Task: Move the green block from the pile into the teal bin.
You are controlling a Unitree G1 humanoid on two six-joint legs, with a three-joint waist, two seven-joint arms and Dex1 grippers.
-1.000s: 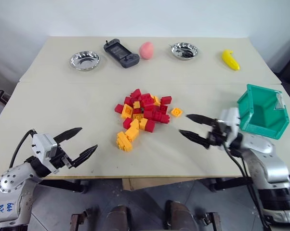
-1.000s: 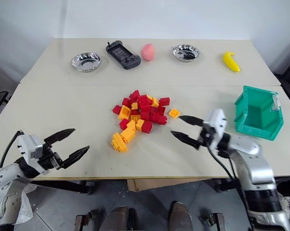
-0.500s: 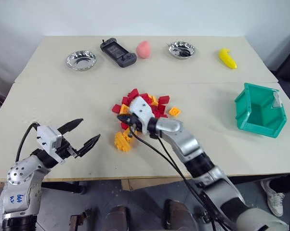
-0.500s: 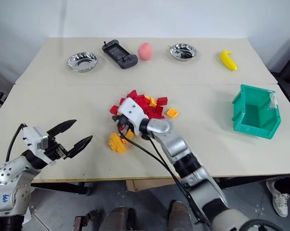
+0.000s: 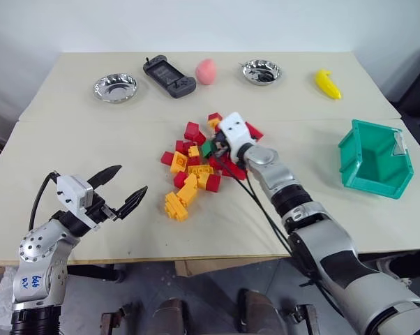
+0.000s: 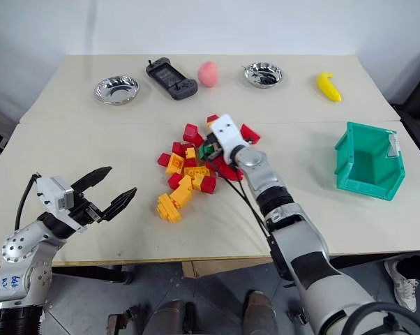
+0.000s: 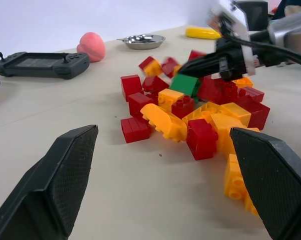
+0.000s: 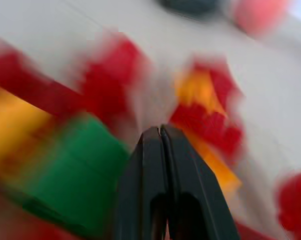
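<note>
Left gripper (image 5: 117, 192): fingers spread, empty, low over the table's (image 5: 70, 150) near left edge.
Pile (image 5: 196, 164): red and yellow-orange bricks scattered mid-table.
Right gripper (image 8: 161, 137): fingers pressed together, holding nothing, tips in the pile just beside the green block.
Green block (image 5: 207, 149): in the pile's far part, among red bricks.
Teal bin (image 5: 376, 159): right side, well apart from the pile.

Right wrist view: bricks of the pile (image 8: 105, 85) smeared by motion blur, studs unreadable; green block (image 8: 70, 185) at seven o'clock of the right gripper (image 8: 162, 135), a soft patch, edges indistinct. Head view: white wrist housing covers the pile's far right part.
</note>
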